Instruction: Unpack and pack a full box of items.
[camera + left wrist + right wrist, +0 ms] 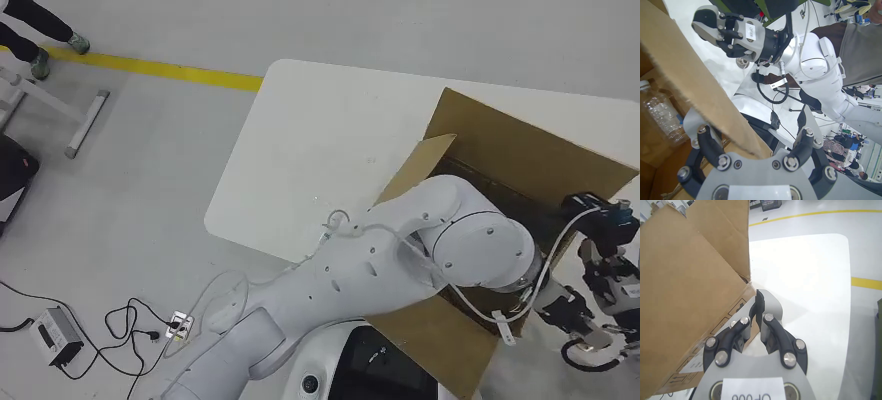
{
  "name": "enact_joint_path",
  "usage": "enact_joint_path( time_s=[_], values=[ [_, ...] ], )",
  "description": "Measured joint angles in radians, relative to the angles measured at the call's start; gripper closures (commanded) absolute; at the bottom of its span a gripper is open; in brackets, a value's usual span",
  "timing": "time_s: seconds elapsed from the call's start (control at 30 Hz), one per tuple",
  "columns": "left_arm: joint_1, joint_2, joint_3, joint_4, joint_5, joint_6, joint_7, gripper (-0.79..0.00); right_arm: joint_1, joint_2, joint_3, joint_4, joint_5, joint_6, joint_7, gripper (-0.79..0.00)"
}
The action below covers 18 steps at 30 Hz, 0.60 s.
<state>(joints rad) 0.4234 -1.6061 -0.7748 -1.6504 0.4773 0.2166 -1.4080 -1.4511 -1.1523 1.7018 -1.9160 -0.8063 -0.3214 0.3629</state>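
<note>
Left gripper [746,116] spread open astride the box [677,56] flap, 1 finger inside near the bottle [660,113], right gripper [758,302] clenched empty outside; unpacking likely starting, next move needs clearing the flap to reach the bottle.

White code sticker [750,32] on right gripper [701,22] body, upper left of left wrist frame. Arrow handling symbols [680,379] and white label [694,364] on box [687,285] side, lower left of right wrist frame

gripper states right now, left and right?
Left gripper: open, one finger on each side of the cardboard flap.
Right gripper: closed, holding nothing, beside the box.
</note>
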Motion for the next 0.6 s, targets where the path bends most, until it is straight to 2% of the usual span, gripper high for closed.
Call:
enact_joint_path(
  time_s=[0.13, 0.3, 0.33, 0.37, 0.4, 0.5, 0.53, 0.6],
  values=[
    [-0.013, -0.004, 0.005, 0.018, -0.014, 0.004, 0.027, -0.785, 0.036, 0.000, -0.014, 0.014, -0.006, 0.012, -0.009, 0.000],
    [-0.002, 0.000, -0.027, 0.015, -0.048, 0.021, 0.036, -0.785, 0.026, 0.003, 0.012, 0.005, 0.000, 0.020, -0.012, 0.000],
    [0.007, 0.002, -0.037, 0.011, -0.062, 0.025, 0.036, -0.785, 0.019, 0.004, 0.022, -0.001, 0.003, 0.021, -0.012, -0.028],
    [0.015, 0.004, -0.044, 0.008, -0.073, 0.027, 0.036, -0.785, 0.014, 0.005, 0.031, -0.005, 0.003, 0.021, -0.012, -0.326],
    [0.023, 0.005, -0.050, 0.004, -0.085, 0.028, 0.037, -0.785, 0.008, 0.006, 0.039, -0.009, 0.004, 0.021, -0.011, -0.379],
    [0.044, 0.008, -0.063, -0.001, -0.128, 0.029, 0.038, -0.785, -0.008, 0.009, 0.072, -0.022, 0.008, 0.024, -0.011, -0.391],
    [0.046, 0.009, -0.064, 0.001, -0.136, 0.035, 0.038, -0.785, -0.014, 0.010, 0.086, -0.026, 0.013, 0.026, -0.012, -0.428],
    [0.044, 0.009, -0.058, 0.008, -0.135, 0.051, 0.038, -0.785, -0.020, 0.011, 0.106, -0.032, 0.021, 0.029, -0.011, -0.416]
  ],
)
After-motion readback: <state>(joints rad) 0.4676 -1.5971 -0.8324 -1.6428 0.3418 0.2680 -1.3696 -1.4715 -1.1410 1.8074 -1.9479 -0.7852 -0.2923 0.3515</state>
